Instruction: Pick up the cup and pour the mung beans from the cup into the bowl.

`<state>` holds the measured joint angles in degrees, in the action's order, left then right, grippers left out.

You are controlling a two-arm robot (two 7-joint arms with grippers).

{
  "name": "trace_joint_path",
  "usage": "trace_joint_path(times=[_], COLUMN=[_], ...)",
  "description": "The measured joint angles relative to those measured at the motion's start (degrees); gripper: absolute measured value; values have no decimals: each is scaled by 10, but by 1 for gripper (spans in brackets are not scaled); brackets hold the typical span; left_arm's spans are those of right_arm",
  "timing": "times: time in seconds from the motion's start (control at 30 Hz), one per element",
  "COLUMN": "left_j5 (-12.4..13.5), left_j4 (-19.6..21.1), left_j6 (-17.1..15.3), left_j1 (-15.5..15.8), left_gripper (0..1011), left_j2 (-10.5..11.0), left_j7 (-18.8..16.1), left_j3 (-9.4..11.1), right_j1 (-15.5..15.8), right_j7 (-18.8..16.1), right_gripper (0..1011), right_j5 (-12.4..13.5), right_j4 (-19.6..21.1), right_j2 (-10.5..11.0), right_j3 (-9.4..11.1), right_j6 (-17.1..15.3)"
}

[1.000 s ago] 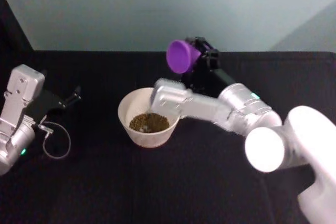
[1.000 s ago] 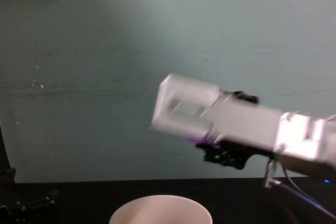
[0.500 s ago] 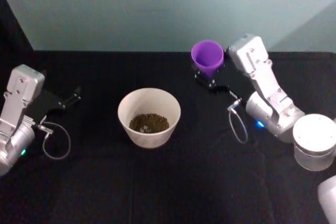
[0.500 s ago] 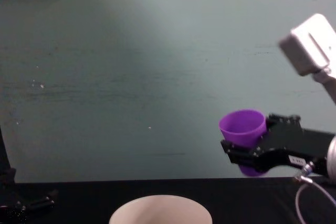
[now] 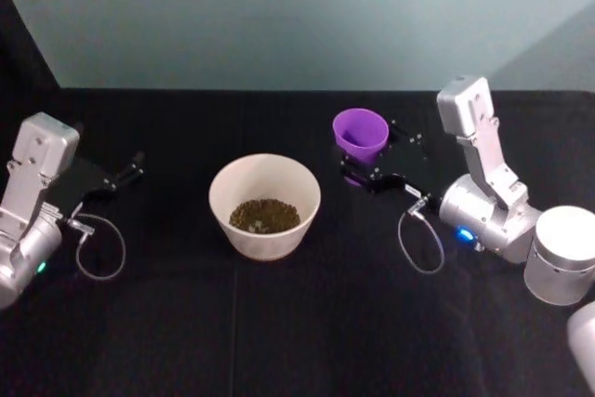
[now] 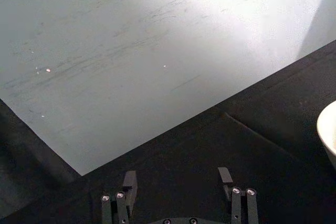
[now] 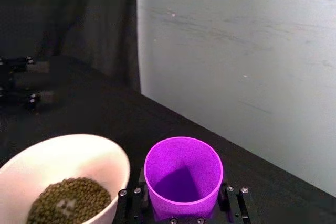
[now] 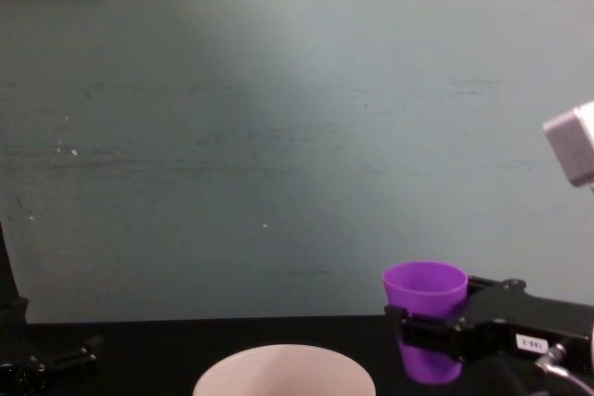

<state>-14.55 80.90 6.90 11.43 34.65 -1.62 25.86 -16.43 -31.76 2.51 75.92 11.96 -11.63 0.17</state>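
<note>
The purple cup [image 5: 361, 134] stands upright and empty to the right of the bowl, low over the black table; its bare inside [image 7: 184, 174] shows in the right wrist view, its side [image 8: 425, 301] in the chest view. My right gripper [image 5: 370, 163] is shut on it, black fingers [image 8: 436, 333] clasping its lower body. The white bowl [image 5: 219, 194] sits mid-table with mung beans [image 5: 264, 217] in its bottom, also the beans [image 7: 68, 202] in the right wrist view and the rim [image 8: 283, 357] in the chest view. My left gripper [image 5: 130, 170] rests open at far left.
The table [image 5: 297, 323] is covered in black cloth and backed by a pale green wall [image 5: 297, 16]. A loose cable [image 5: 420, 241] loops from the right wrist. The bowl's edge [image 6: 324, 129] shows in the left wrist view.
The right arm swung back from over the bowl, turned the cup from tipped to upright, and lowered it toward the table right of the bowl. The left arm stayed still.
</note>
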Motion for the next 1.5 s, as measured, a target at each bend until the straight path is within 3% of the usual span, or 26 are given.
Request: trace_joint_path(times=[0.27, 0.37, 0.5, 0.7, 0.9, 1.27, 1.5], left_j5=[0, 0, 0, 0, 0, 0, 0], left_j4=[0, 0, 0, 0, 0, 0, 0], left_j6=[0, 0, 0, 0, 0, 0, 0], left_j1=[0, 0, 0, 0, 0, 0, 0], left_gripper=[1000, 1000, 1000, 1000, 1000, 1000, 1000], left_j2=[0, 0, 0, 0, 0, 0, 0], left_j7=[0, 0, 0, 0, 0, 0, 0], left_j3=[0, 0, 0, 0, 0, 0, 0], right_j1=[-20, -36, -50, -57, -58, -55, -33], right_j7=[-47, -82, -108, -118, -117, -110, -92], right_gripper=[723, 723, 723, 723, 724, 998, 1000], right_j5=[41, 66, 83, 94, 98, 113, 133], right_j4=[-66, -107, -142, -169, -175, -165, -107], right_j2=[16, 21, 23, 25, 28, 36, 45], right_j3=[-1, -3, -10, -20, -26, -35, -25], right_j6=[58, 79, 92, 99, 99, 98, 108])
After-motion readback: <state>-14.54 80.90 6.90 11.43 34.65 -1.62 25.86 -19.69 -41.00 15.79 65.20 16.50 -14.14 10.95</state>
